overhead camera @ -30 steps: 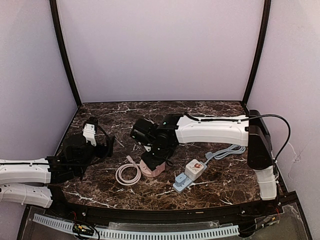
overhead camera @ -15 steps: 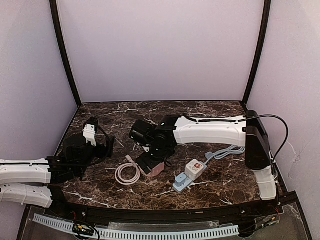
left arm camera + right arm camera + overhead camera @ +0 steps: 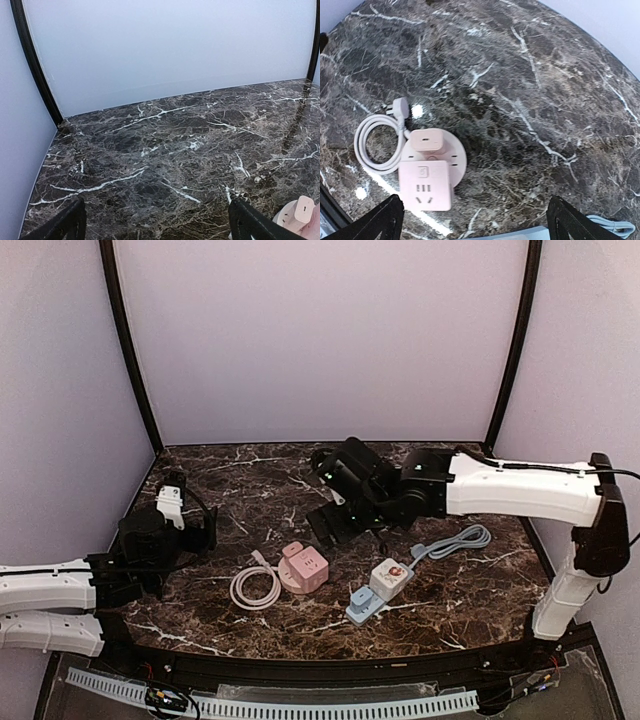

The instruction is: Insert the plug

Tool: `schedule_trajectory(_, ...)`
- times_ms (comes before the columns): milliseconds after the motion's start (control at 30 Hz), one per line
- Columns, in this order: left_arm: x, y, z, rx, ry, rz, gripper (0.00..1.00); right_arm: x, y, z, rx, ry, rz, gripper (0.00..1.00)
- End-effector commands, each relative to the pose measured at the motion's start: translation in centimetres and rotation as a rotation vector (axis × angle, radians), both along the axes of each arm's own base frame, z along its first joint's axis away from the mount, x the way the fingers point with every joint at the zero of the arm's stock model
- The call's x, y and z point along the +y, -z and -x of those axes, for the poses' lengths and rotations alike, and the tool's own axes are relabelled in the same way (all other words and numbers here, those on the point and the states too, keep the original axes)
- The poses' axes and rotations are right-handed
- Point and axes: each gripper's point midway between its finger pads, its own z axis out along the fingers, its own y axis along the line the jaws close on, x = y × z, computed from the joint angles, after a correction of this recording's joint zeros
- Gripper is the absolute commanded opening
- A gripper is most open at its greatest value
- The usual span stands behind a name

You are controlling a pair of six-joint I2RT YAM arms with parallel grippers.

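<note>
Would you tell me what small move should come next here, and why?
Probably keep drawing the right gripper back from the pink socket cube: it is already plugged in, and the right arm's fingers are open and clear of it.

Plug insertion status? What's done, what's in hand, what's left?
Done: the insertion. The pink socket cube sits plugged into the round pink base, clear of both arms. In hand: nothing. The jaws on the left arm and right arm stand open and empty. Left: only drawing the arms back. The white plug lies loose beside its coiled cable, apart from the blue power strip.
</note>
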Motion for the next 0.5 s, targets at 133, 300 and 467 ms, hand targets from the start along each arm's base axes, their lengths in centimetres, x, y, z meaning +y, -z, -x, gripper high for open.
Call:
schedule_trajectory(133,4.0,-1.2,0.3,-0.056,-0.144,-0.065,0.99,-7.0,-3.7,-4.0,-0.233,0.192,-0.183,0.99)
schedule_trajectory(300,3.8,-1.4,0.6,-0.068,-0.108,-0.034,0.99,-8.5,-4.5,-3.5,-0.268,0.196,-0.227,0.98)
schedule_trajectory(467,2.1,-0.7,0.6,-0.033,-0.020,-0.006,0.99,-10.7,-4.0,-3.2,-0.326,0.231,-0.233,0.98)
